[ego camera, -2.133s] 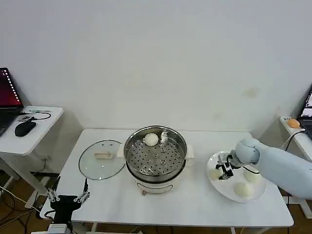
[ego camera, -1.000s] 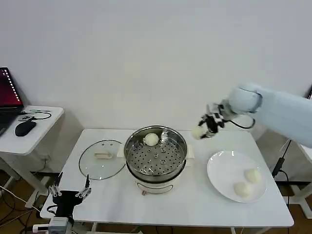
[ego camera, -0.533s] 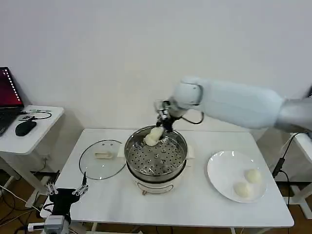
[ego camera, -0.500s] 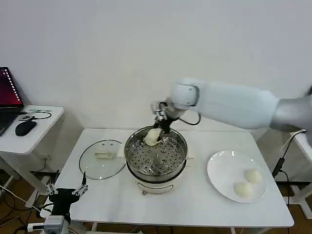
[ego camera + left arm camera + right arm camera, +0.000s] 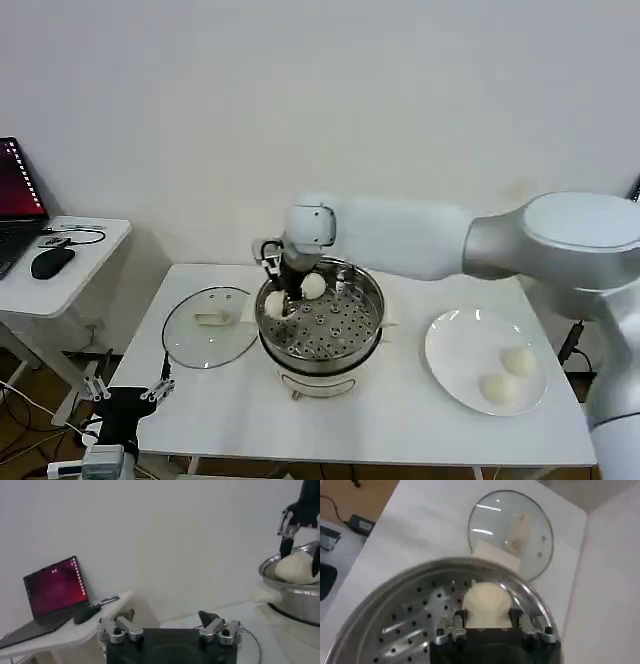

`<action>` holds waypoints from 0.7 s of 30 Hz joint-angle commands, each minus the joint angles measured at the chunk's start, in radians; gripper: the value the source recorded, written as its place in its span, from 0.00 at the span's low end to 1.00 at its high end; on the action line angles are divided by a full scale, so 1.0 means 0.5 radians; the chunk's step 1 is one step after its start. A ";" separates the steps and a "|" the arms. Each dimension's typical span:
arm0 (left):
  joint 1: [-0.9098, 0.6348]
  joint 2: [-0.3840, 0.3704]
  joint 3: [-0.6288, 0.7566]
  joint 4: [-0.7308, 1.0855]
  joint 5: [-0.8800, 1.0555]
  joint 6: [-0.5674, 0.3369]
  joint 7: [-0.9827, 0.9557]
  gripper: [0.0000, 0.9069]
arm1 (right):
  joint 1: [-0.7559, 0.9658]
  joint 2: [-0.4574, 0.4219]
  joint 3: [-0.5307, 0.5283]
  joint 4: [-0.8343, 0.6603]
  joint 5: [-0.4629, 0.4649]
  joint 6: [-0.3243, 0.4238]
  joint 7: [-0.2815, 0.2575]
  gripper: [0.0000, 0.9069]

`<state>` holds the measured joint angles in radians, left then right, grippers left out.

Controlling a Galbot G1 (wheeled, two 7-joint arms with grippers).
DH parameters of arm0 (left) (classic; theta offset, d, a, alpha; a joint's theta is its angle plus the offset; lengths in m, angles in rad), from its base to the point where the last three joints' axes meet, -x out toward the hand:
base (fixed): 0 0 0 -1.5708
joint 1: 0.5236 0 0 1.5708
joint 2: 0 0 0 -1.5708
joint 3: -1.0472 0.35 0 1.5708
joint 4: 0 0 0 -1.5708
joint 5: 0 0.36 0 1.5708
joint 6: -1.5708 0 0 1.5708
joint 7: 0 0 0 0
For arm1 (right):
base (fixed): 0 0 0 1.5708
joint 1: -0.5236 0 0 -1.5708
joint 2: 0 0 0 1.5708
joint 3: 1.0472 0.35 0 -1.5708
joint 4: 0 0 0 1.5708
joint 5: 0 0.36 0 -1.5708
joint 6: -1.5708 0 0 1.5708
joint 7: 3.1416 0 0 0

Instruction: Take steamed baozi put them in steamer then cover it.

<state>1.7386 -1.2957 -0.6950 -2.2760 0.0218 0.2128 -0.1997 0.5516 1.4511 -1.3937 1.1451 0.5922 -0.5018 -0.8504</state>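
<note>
The steamer point(image 5: 372, 330) stands mid-table, with one steamed baozi point(image 5: 313, 286) lying at the back of its perforated floor. My right gripper point(image 5: 279, 292) reaches in over the steamer's left side, shut on a second baozi point(image 5: 274, 304), which sits between the fingers in the right wrist view point(image 5: 487, 597) just inside the rim point(image 5: 535, 602). Two more baozi point(image 5: 518, 360) point(image 5: 495, 388) lie on the white plate point(image 5: 455, 350). The cover point(image 5: 208, 325), a glass lid with a white handle, rests flat on the table left of the steamer. My left gripper point(image 5: 125, 395) hangs open by the table's front left corner.
A side table point(image 5: 70, 270) at the left carries a laptop point(image 5: 15, 200) and a mouse point(image 5: 50, 262). The right arm spans the table from the right edge across to the steamer. From the left wrist, the steamer point(image 5: 295, 595) and held baozi point(image 5: 296, 569) show far off.
My right gripper took a baozi from the plate, lifted it, carried it left over the steamer and lowered it to the basket's left side. The plate went from three baozi to two.
</note>
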 commanded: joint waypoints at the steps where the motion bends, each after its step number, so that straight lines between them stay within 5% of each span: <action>1: 0.000 0.002 -0.005 -0.004 -0.002 0.000 -0.001 1.00 | -0.052 0.100 -0.011 -0.079 -0.028 -0.023 0.007 0.63; 20: -0.002 0.009 0.000 -0.007 -0.004 0.000 -0.005 1.00 | -0.102 0.102 -0.005 -0.198 -0.139 -0.011 -0.036 0.66; 21: 0.002 0.010 0.000 -0.011 -0.004 -0.001 -0.005 1.00 | -0.099 0.099 -0.010 -0.190 -0.144 -0.012 -0.041 1.00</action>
<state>1.7401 -1.2917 -0.6951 -2.2826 0.0203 0.2124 -0.2022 0.5114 1.4884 -1.4003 1.0708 0.5338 -0.5062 -0.8701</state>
